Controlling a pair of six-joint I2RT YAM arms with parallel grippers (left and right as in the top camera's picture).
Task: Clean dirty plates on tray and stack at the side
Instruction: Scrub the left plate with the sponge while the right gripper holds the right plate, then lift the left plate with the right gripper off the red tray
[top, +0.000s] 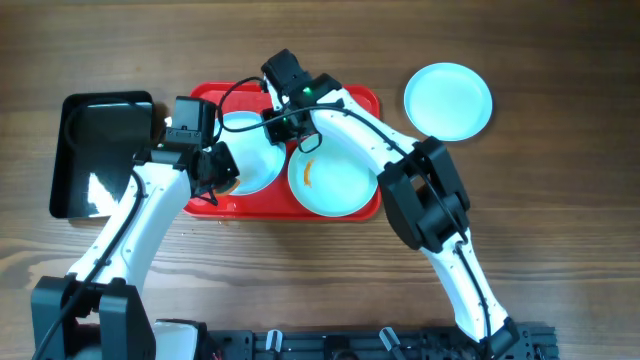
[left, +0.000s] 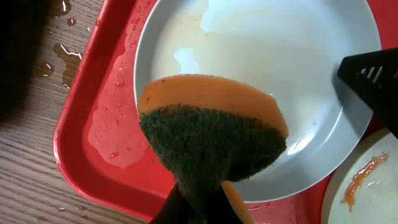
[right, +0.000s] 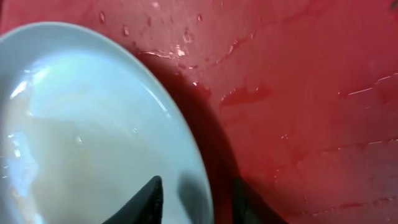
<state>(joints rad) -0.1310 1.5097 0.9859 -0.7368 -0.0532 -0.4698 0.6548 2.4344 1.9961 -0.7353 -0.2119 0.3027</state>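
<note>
Plates: I count three, round and pale aqua. The left plate (top: 255, 165) lies in the tray's left half, wet, with a faint yellowish film. The smeared plate (top: 335, 185) lies just beside it in the right half and carries an orange streak (top: 310, 172).
Third plate: the third plate (top: 448, 101) sits on the table (top: 560, 200) to the right of the tray, apart from it, and looks clean.
Tray: the red tray (top: 365, 97) lies mid-table, with water drops (left: 115, 134) on its floor.
Left gripper: the left gripper (left: 196, 208) is clamped on an orange sponge (left: 211, 130), whose dark scouring face hangs over the left plate.
Right gripper: the right gripper (right: 196, 202) straddles that plate's rim, with one finger (right: 149, 199) over the plate and the other over the tray. I cannot tell whether it pinches the rim.
Surroundings: a black tray (top: 100, 150) lies left of the red one, and a small puddle (left: 62, 53) sits on the wood.
</note>
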